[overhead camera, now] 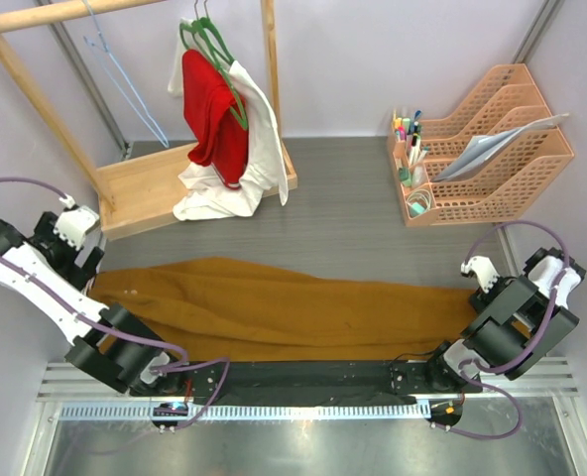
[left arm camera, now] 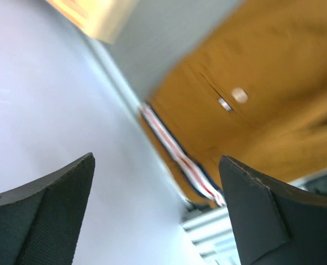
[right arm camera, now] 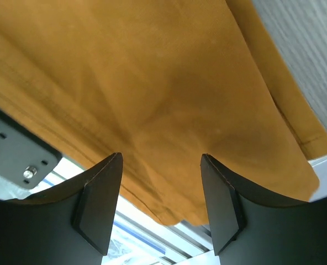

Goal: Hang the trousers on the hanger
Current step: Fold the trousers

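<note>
From the overhead camera I see the trousers (overhead camera: 274,307) lying flat across the lower middle of the frame. They stretch from left to right over the grey desk (overhead camera: 353,223), reaching from one arm to the other. Their near edge runs along the black strip at the bottom of the frame.

The left wrist camera shows the waist end, with a striped lining along the band and a small pale button on the cloth at the upper right of that frame. My left fingers (left arm camera: 53,204) stand wide apart with nothing between them; a pale wall fills the gap, and the trousers sit off to the right.

In the right wrist camera the leg end fills most of the frame, its hem at the right edge. My right fingers (right arm camera: 100,204) are parted with no cloth pinched between them; the trousers are in view beyond the gap.

The hanger (overhead camera: 125,87) hangs from the wooden rack (overhead camera: 36,94) in the upper left of the overhead frame, well apart from the trousers. Further right on that rack, green hangers (overhead camera: 214,50) carry a red garment (overhead camera: 214,119) and a white garment (overhead camera: 259,149). Orange file trays (overhead camera: 492,149) with pens (overhead camera: 408,129) beside them stand at the upper right.
</note>
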Robot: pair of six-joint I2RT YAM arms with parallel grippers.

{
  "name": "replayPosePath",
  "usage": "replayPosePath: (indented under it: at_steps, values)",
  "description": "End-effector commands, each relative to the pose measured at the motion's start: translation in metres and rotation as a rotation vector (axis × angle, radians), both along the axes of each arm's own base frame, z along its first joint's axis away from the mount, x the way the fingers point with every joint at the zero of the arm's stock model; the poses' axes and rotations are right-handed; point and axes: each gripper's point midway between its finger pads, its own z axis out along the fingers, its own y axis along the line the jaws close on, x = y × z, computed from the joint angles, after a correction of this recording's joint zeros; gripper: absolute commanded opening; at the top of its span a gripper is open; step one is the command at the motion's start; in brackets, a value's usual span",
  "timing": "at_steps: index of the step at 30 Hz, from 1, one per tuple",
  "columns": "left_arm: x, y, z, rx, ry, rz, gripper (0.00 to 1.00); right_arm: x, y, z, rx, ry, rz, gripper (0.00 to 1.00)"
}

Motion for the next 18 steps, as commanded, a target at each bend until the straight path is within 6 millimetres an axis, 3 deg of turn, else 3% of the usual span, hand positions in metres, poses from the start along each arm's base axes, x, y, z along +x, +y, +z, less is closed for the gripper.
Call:
replayPosePath:
  at_steps: [1,5,7,11,12,14,15,17,18]
  values:
    - [-0.017,-0.075,0.030,-0.293,-0.029,0.027,0.96,0.003,-0.020,-0.009,-0.108,0.007,-0.060,0.64]
    - [-0.022,-0.085,0.031,-0.273,-0.051,0.015,1.00,0.006,-0.029,-0.012,-0.123,0.019,-0.087,0.64]
    - [-0.028,-0.088,0.015,-0.290,-0.003,0.015,1.00,0.008,-0.031,-0.012,-0.122,0.024,-0.095,0.64]
    - [-0.036,-0.063,-0.039,-0.194,0.204,0.089,0.90,0.011,-0.037,-0.016,-0.137,0.028,-0.104,0.64]
    - [-0.042,-0.063,-0.058,-0.197,0.275,0.104,0.83,0.009,-0.038,-0.018,-0.144,0.037,-0.105,0.64]
    - [-0.038,-0.058,-0.078,-0.135,0.338,0.107,0.80,0.010,-0.039,-0.022,-0.159,0.039,-0.107,0.64]
    - [-0.049,-0.055,-0.096,-0.100,0.419,0.123,0.77,0.010,-0.040,-0.024,-0.166,0.045,-0.109,0.64]
    - [-0.045,-0.050,-0.115,-0.040,0.469,0.117,0.71,0.011,-0.041,-0.029,-0.187,0.053,-0.113,0.64]
    - [-0.054,-0.048,-0.128,-0.024,0.529,0.137,0.68,0.012,-0.041,-0.031,-0.190,0.056,-0.119,0.64]
